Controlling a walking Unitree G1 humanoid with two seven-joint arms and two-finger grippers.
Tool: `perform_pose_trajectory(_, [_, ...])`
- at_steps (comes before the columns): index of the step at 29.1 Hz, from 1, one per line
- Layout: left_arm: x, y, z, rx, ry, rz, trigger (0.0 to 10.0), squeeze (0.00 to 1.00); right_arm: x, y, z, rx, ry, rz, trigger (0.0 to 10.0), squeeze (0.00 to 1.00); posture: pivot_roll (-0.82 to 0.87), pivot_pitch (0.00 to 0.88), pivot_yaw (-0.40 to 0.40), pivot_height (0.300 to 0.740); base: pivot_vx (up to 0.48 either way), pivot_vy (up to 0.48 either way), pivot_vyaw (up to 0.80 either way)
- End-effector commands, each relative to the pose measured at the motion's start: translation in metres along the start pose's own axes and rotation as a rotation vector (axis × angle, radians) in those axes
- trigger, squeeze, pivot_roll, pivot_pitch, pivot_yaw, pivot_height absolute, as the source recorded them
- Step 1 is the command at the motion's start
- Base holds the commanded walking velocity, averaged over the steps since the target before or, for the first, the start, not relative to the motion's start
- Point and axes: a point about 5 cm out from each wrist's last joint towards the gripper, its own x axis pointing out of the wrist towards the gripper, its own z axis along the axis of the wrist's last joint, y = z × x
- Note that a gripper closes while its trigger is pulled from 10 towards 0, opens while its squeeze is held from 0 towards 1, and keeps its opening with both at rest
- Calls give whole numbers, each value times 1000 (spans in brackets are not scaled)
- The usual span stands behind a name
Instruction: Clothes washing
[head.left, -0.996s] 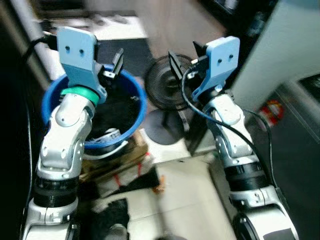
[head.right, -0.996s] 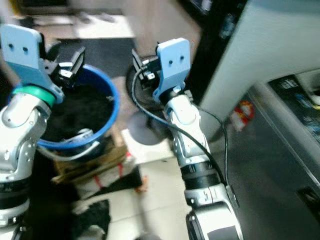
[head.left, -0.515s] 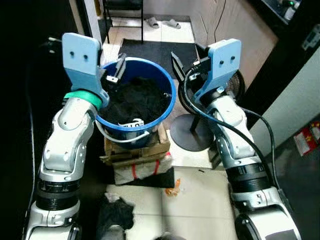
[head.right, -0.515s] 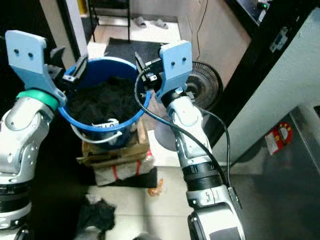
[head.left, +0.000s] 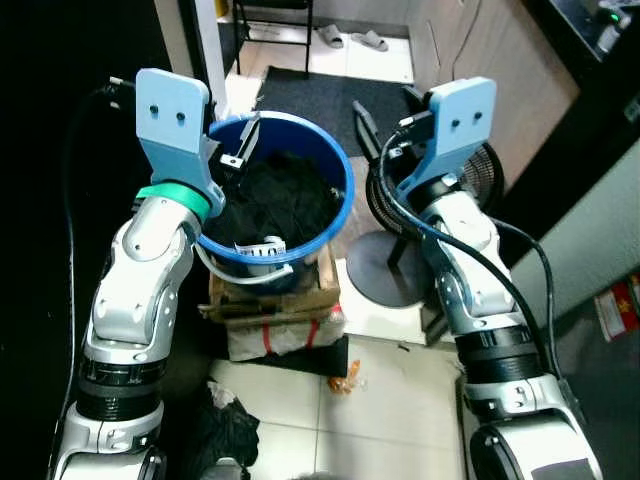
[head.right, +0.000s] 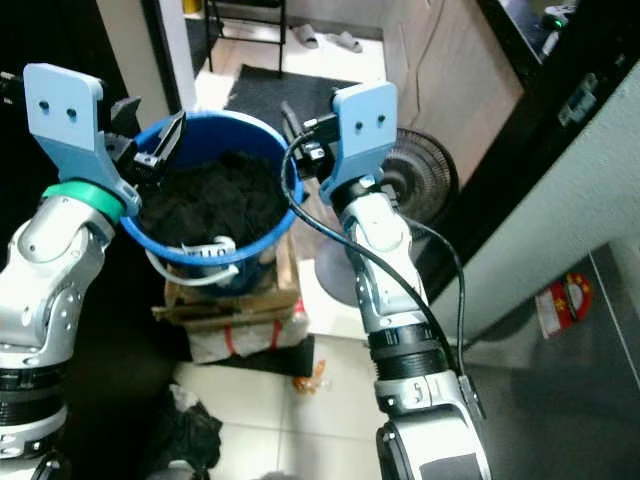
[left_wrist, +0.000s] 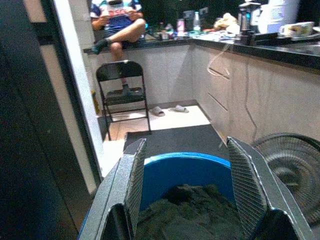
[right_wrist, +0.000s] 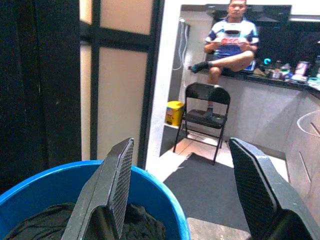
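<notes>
Flanking the blue bucket (head.left: 300, 215) of dark clothes (head.left: 280, 200), which sits on a box (head.left: 275, 295), left gripper (head.left: 238, 150) at its left rim and right gripper (head.left: 375, 125) beside its right rim both hang released.

A lived-in home, by its kitchen. A long dark-topped desk (left_wrist: 260, 47) along the wall carries bottles, cups and a kettle. A folding chair (left_wrist: 122, 95) stands on tiled floor (head.left: 360, 420) beside slippers (head.left: 352, 38), a dark mat (head.left: 320, 95), a standing fan (head.left: 480, 180), and a person (right_wrist: 231, 37) sits on the desk.
</notes>
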Motion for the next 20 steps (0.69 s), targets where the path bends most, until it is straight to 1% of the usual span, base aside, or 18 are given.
perform_pose_trajectory(1, [0, 1, -2, 11, 6, 1, 10000, 0, 0, 1, -2, 8, 8, 0, 10000, 0, 94, 67, -58, 740, 382, 289, 0])
perform_pose_trajectory(13, [0, 1, -2, 12, 7, 4, 10000, 0, 0, 0, -2, 2, 8, 1, 10000, 0, 94, 64, -56, 740, 367, 287, 0])
perform_pose_trajectory(20, [0, 0, -3, 6, 20, -1, 10000, 0, -1, 1, -4, 2, 13, 5, 10000, 0, 94, 70, -56, 740, 0, 0, 0])
